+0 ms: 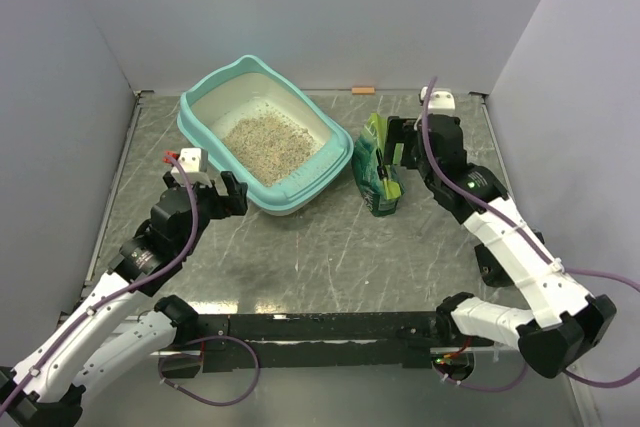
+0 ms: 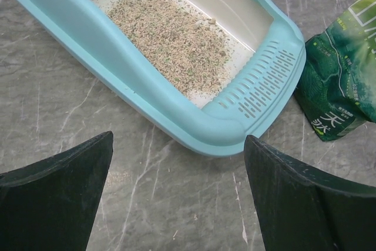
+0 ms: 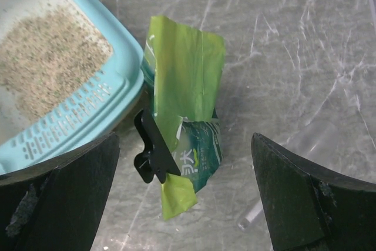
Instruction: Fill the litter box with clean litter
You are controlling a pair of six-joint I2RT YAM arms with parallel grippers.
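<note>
The teal litter box (image 1: 196,125) stands at the back left of the table. A loose patch of beige litter (image 1: 264,137) lies on its white floor. It also shows in the left wrist view (image 2: 170,39) and the right wrist view (image 3: 47,57). A green crinkled pouch (image 1: 378,172) stands just right of the box, with a black clip (image 3: 154,148) on its folded top. My left gripper (image 1: 224,193) is open and empty, just short of the box's near rim (image 2: 217,133). My right gripper (image 1: 393,150) is open and empty, above and beside the pouch (image 3: 185,74).
White walls close in the grey marbled table on the left, back and right. A small orange tape strip (image 1: 363,90) sits at the back edge. The pouch (image 2: 343,86) nearly touches the box's slotted rim (image 3: 76,116).
</note>
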